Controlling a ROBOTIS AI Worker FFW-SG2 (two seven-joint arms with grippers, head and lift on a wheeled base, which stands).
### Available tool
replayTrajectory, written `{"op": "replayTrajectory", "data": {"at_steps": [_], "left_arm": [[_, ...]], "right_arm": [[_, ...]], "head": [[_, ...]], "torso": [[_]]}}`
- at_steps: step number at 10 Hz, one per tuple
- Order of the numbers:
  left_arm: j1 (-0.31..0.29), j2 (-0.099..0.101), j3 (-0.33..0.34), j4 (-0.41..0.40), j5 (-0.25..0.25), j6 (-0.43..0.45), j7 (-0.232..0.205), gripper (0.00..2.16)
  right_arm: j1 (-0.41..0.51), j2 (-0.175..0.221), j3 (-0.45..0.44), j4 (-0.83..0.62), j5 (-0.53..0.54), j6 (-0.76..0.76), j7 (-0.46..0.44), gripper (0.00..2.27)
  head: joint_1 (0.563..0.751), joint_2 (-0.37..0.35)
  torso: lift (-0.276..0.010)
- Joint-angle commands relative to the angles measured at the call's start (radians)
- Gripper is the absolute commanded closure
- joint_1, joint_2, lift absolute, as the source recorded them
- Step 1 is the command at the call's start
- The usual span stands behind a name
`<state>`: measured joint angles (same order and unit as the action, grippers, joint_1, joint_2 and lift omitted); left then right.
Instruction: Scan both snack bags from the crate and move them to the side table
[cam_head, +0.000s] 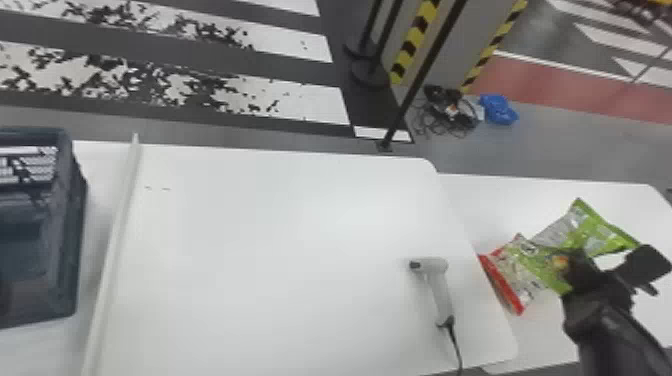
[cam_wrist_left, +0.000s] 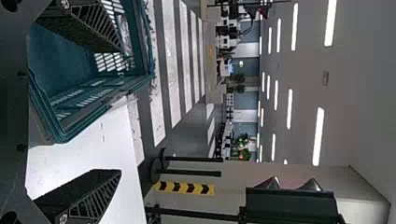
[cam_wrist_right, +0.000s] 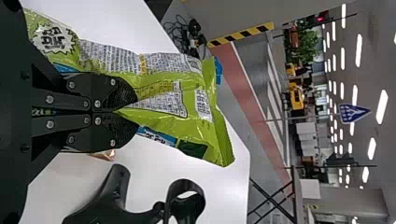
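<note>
One green bag (cam_wrist_right: 198, 128); right hand (cam_wrist_right: 128, 113) clenches its fold, likely for control over side counter (cam_head: 490, 200); left hand (cam_wrist_left: 120, 109) spread, empty; scanner (cam_head: 440, 291) lies loose, presumably freeing grip

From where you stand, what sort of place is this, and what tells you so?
Probably an indoor test or demonstration hall: crosswalk-like floor stripes, black-and-yellow hazard tape and rows of ceiling lights suggest it.

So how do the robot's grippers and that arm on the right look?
The left gripper has black, wedge-shaped fingers with slanting open ribs. The right gripper shows black, rounded plates dotted with silvery round screws, joined to narrow black links. The right arm is dark black, with a bulky, rounded casing.
</note>
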<state>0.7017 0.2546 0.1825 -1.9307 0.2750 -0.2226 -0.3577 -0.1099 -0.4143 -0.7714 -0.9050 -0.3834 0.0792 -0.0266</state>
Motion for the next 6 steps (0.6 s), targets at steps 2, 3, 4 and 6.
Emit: {"op": "replayTrajectory", "data": {"at_steps": [2,3,4,6], "left_arm": [[0.008,-0.001,0.000,0.001,0.004,-0.023,-0.001,0.07],[0.012,0.000,0.000,0.004,0.010,-0.051,-0.004,0.07],[0.012,0.003,0.002,0.015,0.016,-0.069,-0.007,0.07],[0.012,0.009,0.002,0.044,0.029,-0.116,-0.013,0.07]], "right_arm": [[-0.048,-0.023,0.075,0.092,-0.018,-0.111,-0.032,2.17],[-0.077,-0.043,0.078,0.152,-0.014,-0.111,-0.041,2.18],[-0.103,-0.057,0.098,0.198,-0.008,-0.117,-0.041,2.18],[-0.126,-0.072,0.109,0.233,-0.011,-0.092,-0.032,1.84]], "head": [[0.695,-0.350],[0.695,-0.350],[0.695,-0.350],[0.695,-0.350]], "torso": [[-0.029],[-0.029],[-0.029],[-0.029]]}}
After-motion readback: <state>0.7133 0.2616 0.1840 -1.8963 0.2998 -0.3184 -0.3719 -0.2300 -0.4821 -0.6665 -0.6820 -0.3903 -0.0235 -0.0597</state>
